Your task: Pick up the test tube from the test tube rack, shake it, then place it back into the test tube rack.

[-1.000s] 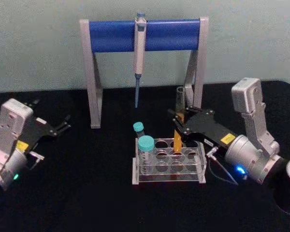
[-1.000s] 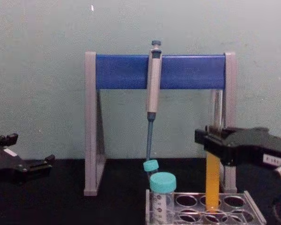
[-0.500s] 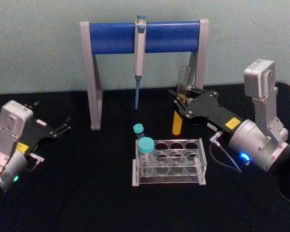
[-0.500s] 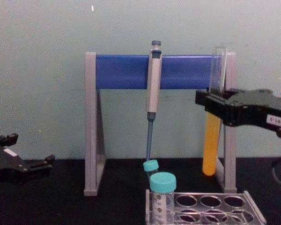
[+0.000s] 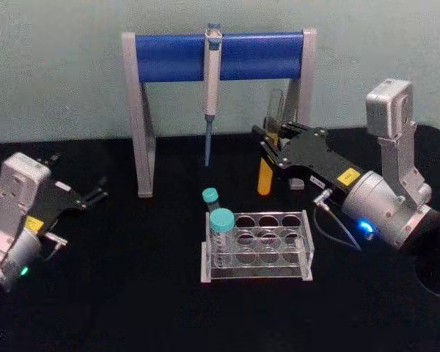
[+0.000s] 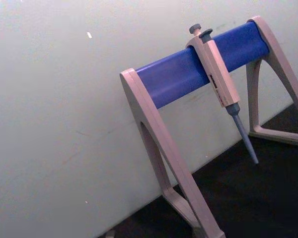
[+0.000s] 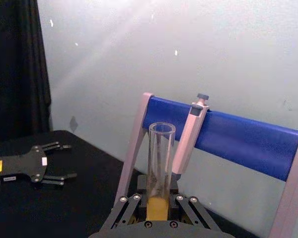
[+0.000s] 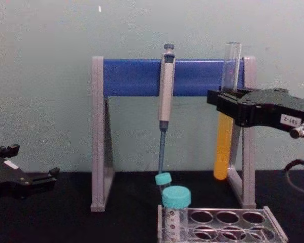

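The test tube [image 5: 265,178], clear glass with orange-yellow liquid in its lower half, hangs nearly upright in the air behind the test tube rack [image 5: 309,240], its bottom well above the table. My right gripper [image 5: 268,144] is shut on the tube's middle. In the chest view the test tube [image 8: 223,147] stands in front of the stand's right leg, held by the right gripper [image 8: 226,104]. The right wrist view looks along the test tube [image 7: 161,158] rising from the right gripper [image 7: 159,204]. My left gripper [image 5: 79,176] rests open at the table's left, away from the rack.
Two teal-capped tubes [image 5: 221,220] stand in the rack's left holes. A grey-and-blue pipette stand [image 5: 169,57] with a hanging pipette [image 5: 212,70] rises at the back, close behind the held tube. The black table [image 5: 132,293] stretches in front.
My right gripper has lifted the test tube out of the rack and carried it up and back toward the stand. The left arm has barely moved.
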